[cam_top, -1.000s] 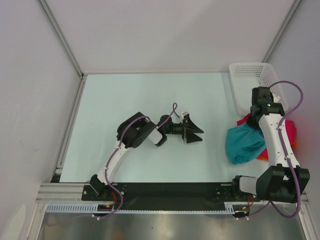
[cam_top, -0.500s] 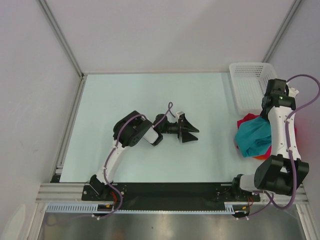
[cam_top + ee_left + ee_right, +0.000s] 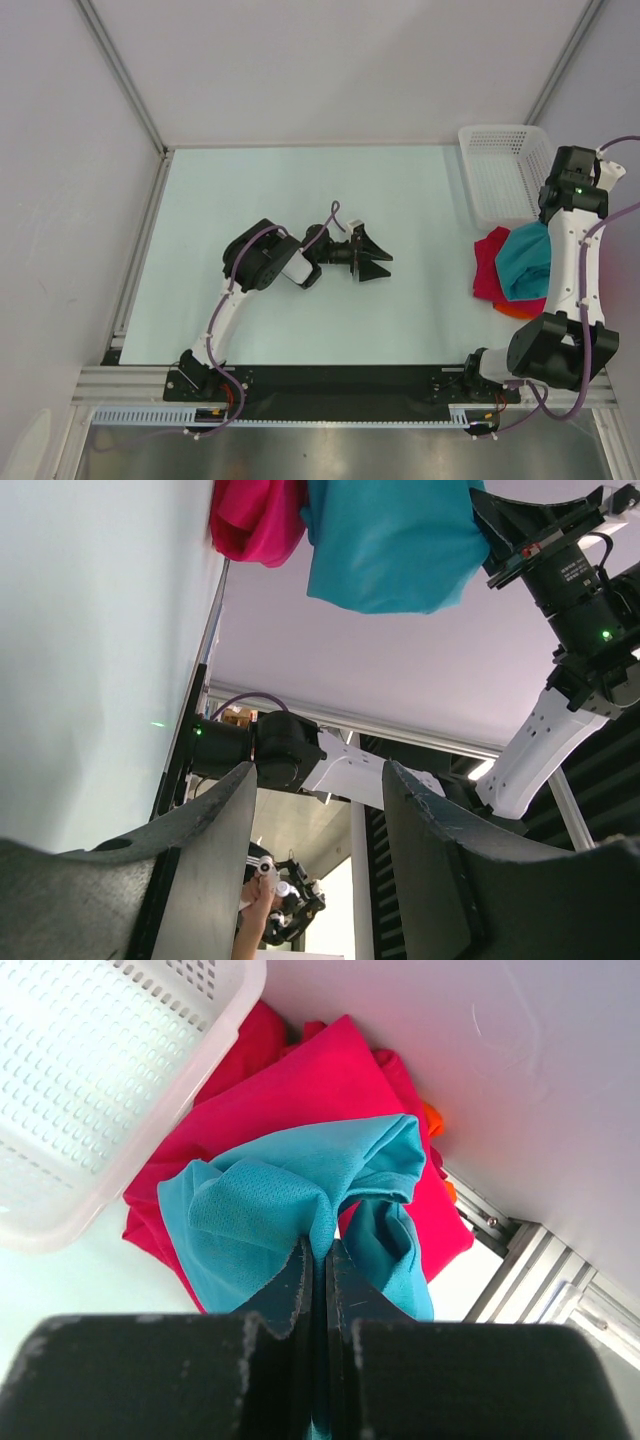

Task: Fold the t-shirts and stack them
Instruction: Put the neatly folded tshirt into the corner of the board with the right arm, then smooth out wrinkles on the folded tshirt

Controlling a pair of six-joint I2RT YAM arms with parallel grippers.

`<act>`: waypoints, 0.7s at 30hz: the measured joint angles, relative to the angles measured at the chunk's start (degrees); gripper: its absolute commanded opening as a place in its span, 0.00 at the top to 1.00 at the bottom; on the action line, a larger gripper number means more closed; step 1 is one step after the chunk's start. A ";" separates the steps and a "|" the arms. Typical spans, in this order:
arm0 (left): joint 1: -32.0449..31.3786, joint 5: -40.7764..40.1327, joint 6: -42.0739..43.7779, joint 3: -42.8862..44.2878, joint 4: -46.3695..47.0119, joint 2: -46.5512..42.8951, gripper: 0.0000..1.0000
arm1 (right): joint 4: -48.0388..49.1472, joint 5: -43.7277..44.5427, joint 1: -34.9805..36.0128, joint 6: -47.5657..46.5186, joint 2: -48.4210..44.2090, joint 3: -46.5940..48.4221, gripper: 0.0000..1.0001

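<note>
My right gripper [image 3: 320, 1260] is shut on the teal t-shirt [image 3: 270, 1210] and holds it lifted, hanging bunched over the pile at the table's right edge. In the top view the teal shirt [image 3: 525, 260] hangs below my right wrist. Under it lies the crimson-pink t-shirt [image 3: 487, 270], also in the right wrist view [image 3: 330, 1080]. An orange t-shirt shows only as an edge [image 3: 520, 311] and as a sliver [image 3: 432, 1118]. My left gripper [image 3: 372, 257] lies on its side at mid-table, open and empty, facing the shirts [image 3: 385, 540].
A white plastic mesh basket [image 3: 503, 170] stands at the back right corner, just behind the shirt pile; its rim shows in the right wrist view [image 3: 130, 1150]. The enclosure wall and metal frame [image 3: 520, 1250] run close along the right side.
My right gripper has risen and swung toward the back right, lifting the teal shirt off the table over the crimson one. My left gripper drifted slightly left.
</note>
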 measured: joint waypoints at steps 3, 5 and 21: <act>0.11 0.02 0.00 0.00 0.00 0.00 0.42 | 0.09 -0.39 -0.68 0.02 0.90 -0.02 1.00; 0.11 0.02 0.00 -0.02 0.00 0.00 0.42 | 0.26 -0.68 -0.79 0.04 1.60 -0.90 0.96; 0.48 0.44 0.70 -0.72 0.31 -0.09 0.42 | -0.87 -2.05 -1.25 1.14 1.68 -3.15 0.46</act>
